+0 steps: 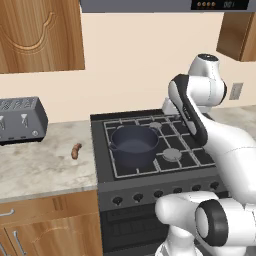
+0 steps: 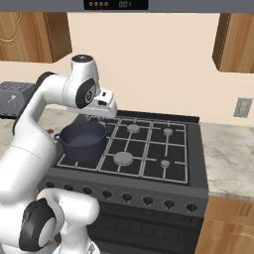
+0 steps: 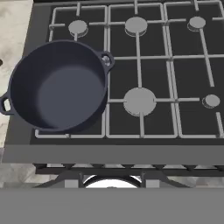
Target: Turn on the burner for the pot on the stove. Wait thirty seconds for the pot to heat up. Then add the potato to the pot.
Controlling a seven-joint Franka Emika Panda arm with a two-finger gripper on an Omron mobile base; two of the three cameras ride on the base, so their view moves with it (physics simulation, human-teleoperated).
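The dark blue-grey pot [image 1: 134, 142] stands empty on the front left grate of the black stove [image 1: 172, 135]. The hand view looks down into the pot [image 3: 59, 85], with a grey burner cap [image 3: 139, 100] to its right. A row of black knobs [image 1: 158, 193] runs along the stove's front. The small brown-orange potato [image 1: 76, 150] lies on the marble counter left of the stove. My gripper [image 2: 94, 119] hangs high above the stove's front, to the right of the pot, pointing down. Its fingertips [image 3: 70, 178] stand apart with nothing between them.
A grey toaster [image 1: 20, 120] sits at the back left of the counter [image 1: 40, 170]. Wooden wall cabinets [image 1: 40, 35] and a range hood [image 2: 116, 5] hang above. More counter [image 2: 228, 149] lies right of the stove, below a wall outlet [image 2: 243, 106].
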